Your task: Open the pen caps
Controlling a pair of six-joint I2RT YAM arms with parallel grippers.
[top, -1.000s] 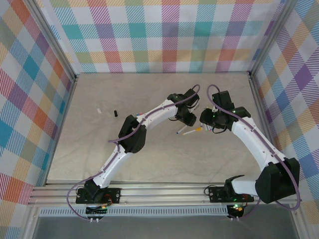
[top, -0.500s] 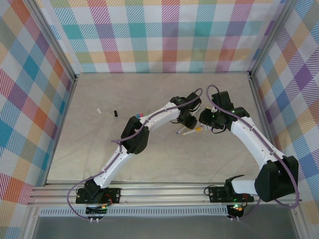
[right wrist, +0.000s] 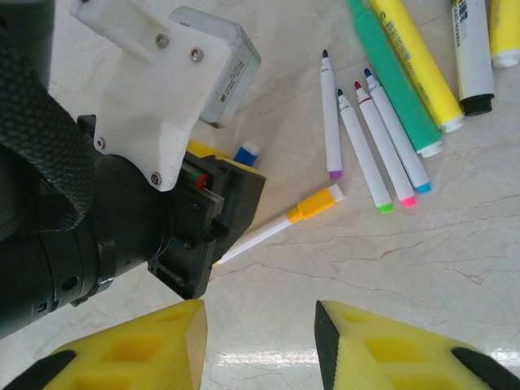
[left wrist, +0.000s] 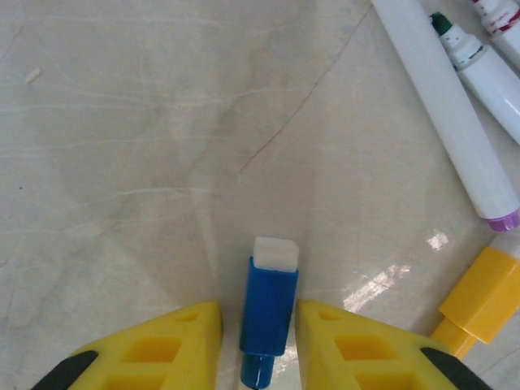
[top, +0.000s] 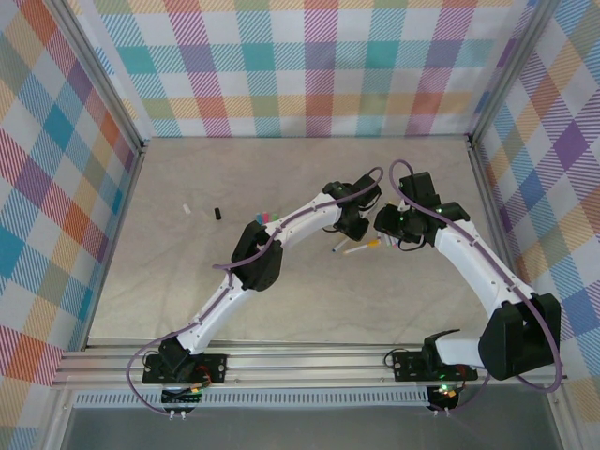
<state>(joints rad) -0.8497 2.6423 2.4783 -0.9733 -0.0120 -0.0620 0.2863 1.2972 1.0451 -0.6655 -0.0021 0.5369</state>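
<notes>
Two grippers stand close together. Right gripper (right wrist: 258,318): fingers part open, nothing between them. Left gripper (left wrist: 258,318): fingers parted, straddling a blue cap (left wrist: 270,299) with narrow gaps on either side. A slim pen (right wrist: 252,238) lies nearby, its yellow cap (right wrist: 313,205) still fitted. Judgement: the caps are light, rigid and slick. Pinch barrel and cap at mid-length, then pull along the axis.

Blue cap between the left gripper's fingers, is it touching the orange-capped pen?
Apart. The left wrist view shows bare table between the blue cap and the orange-capped pen; the right wrist view shows that gap too.
</notes>
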